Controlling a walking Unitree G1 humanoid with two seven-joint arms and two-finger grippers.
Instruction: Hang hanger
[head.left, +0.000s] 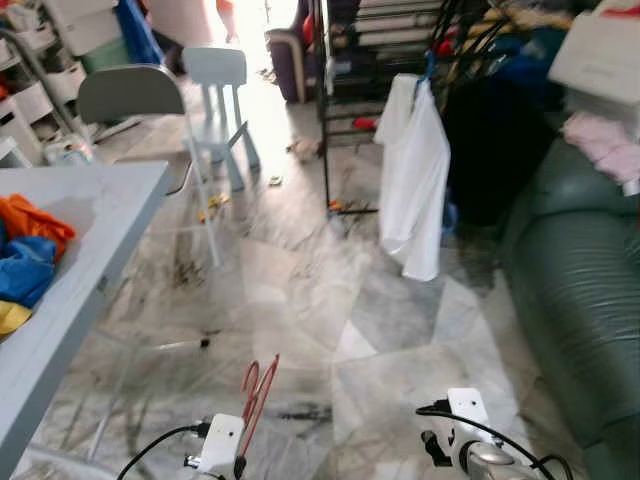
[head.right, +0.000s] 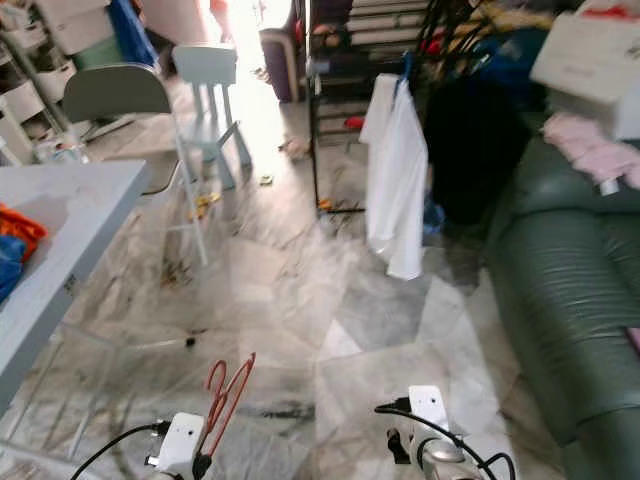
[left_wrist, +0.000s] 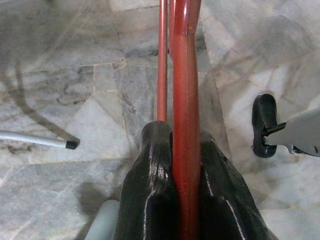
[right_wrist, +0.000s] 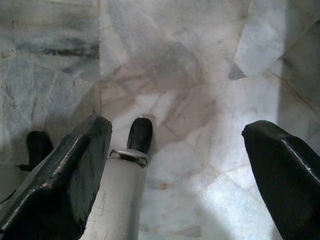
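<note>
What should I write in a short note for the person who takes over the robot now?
Left gripper: shut on the red hanger, held high above the marble floor.
Right gripper: open, empty, pointing down at the floor.
Rack: ahead, past open floor, with a white shirt hanging on it.
Done: hanger is in hand.
Left: walk to the rack, lift the hanger, hook it on.

Open floor ahead, clutter at the edges
Marble floor (head.left: 300, 300) centre frame lay open; table (head.left: 90, 215) left, sofa (head.left: 580, 290) right, white shirt (head.left: 412, 185) upper centre.
</note>
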